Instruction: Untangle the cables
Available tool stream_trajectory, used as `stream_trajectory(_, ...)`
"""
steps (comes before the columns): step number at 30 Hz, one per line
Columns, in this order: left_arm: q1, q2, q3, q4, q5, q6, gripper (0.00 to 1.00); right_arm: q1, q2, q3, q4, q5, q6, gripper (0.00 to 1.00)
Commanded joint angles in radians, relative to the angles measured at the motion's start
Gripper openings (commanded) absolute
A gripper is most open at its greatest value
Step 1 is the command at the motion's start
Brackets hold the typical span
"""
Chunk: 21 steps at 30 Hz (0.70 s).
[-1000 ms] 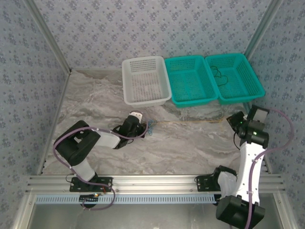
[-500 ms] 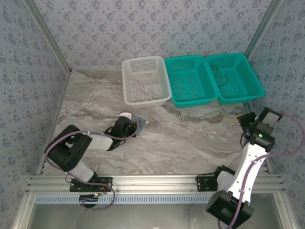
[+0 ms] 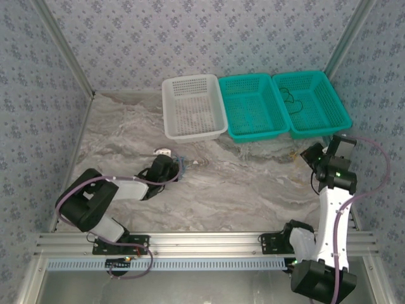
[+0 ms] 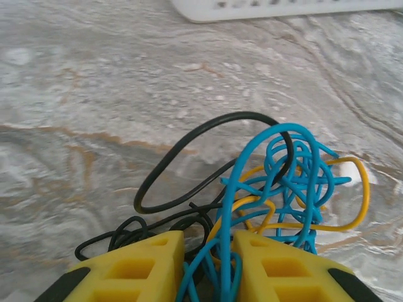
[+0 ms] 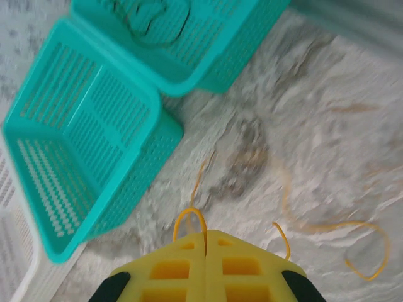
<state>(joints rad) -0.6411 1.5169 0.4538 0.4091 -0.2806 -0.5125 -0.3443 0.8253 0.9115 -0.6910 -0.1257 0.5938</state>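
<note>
— Where are the cables lying?
— A cable clump point(image 4: 296, 170) of black, blue and yellow strands is resting on the marble table point(image 4: 94, 94). The left gripper point(image 4: 208, 242) is pinching its near strands between slightly parted fingers.
— And the right gripper point(image 5: 205, 234)?
— Its fingers are pressing together, seemingly nipping a yellow cable point(image 5: 191, 211) near the teal basket point(image 5: 94, 157), though motion is blurring that view.

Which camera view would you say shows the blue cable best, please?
The left wrist view: the blue cable appears close up, its loops knotted with a yellow cable and a black cable, running into the left claw. Top external gives just a blue speck at that claw. The right wrist view faces teal baskets and loose yellow cable.
</note>
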Motion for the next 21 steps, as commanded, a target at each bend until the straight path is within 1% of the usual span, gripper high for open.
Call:
stream_trajectory(1,0.013,-0.046,-0.03,-0.125,-0.158,-0.071,0.28,-0.014,-0.052,0.059,-0.028,0.181,0.009,0.0)
stream_trajectory(8,0.06,-0.126,-0.067,-0.239,-0.276,-0.177,0.29,-0.066,-0.012,0.105,-0.043,0.203,0.0,0.0)
stream_trajectory(10,0.066,-0.151,-0.078,-0.248,-0.285,-0.186,0.31,-0.078,-0.011,0.112,-0.028,0.194,-0.001,0.0)
stream_trajectory(11,0.066,-0.16,-0.083,-0.238,-0.273,-0.174,0.31,-0.079,-0.012,0.117,-0.017,0.179,-0.003,0.0)
stream_trajectory(13,0.066,-0.159,-0.074,-0.216,-0.224,-0.135,0.32,-0.079,-0.01,0.122,0.018,0.108,-0.017,0.0)
stream_trajectory(17,0.04,-0.104,-0.015,-0.175,-0.114,-0.059,0.31,-0.057,0.011,0.143,0.114,-0.134,-0.042,0.0)
stream_trajectory(19,0.008,-0.069,0.028,-0.169,-0.09,-0.035,0.31,-0.022,0.03,0.18,0.129,-0.21,-0.064,0.0)
stream_trajectory(21,-0.021,-0.036,0.064,-0.146,-0.053,-0.02,0.31,0.026,0.057,0.234,0.128,-0.257,-0.101,0.0)
